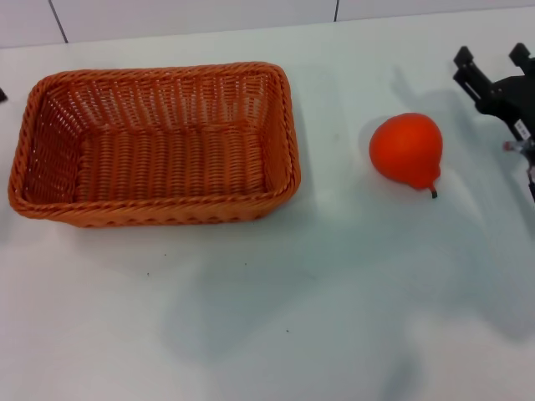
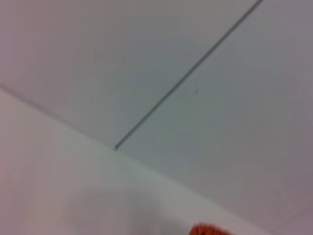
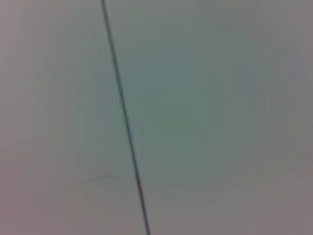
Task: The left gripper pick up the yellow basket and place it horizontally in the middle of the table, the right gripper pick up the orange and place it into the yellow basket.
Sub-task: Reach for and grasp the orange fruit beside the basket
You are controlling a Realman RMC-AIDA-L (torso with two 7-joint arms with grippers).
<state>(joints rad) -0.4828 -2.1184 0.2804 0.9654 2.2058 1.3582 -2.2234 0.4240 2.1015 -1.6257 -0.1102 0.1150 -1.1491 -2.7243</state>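
**White tabletop: basket left, fruit right**

White table (image 1: pixel 276 317) carries the yellow basket (image 1: pixel 159 146), lengthwise, left of centre, empty. The orange (image 1: pixel 406 149) lies well apart to its right, stem toward the camera. Right gripper (image 1: pixel 495 68) stands beyond the fruit, fingers spread, cut by the edge. Left gripper (image 1: pixel 2 94): a dark sliver only; jaw state cannot be told.

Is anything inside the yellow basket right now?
Nothing: the yellow basket shows only bare woven floor; its near wall hides a thin strip of it. The orange lies apart on the table.
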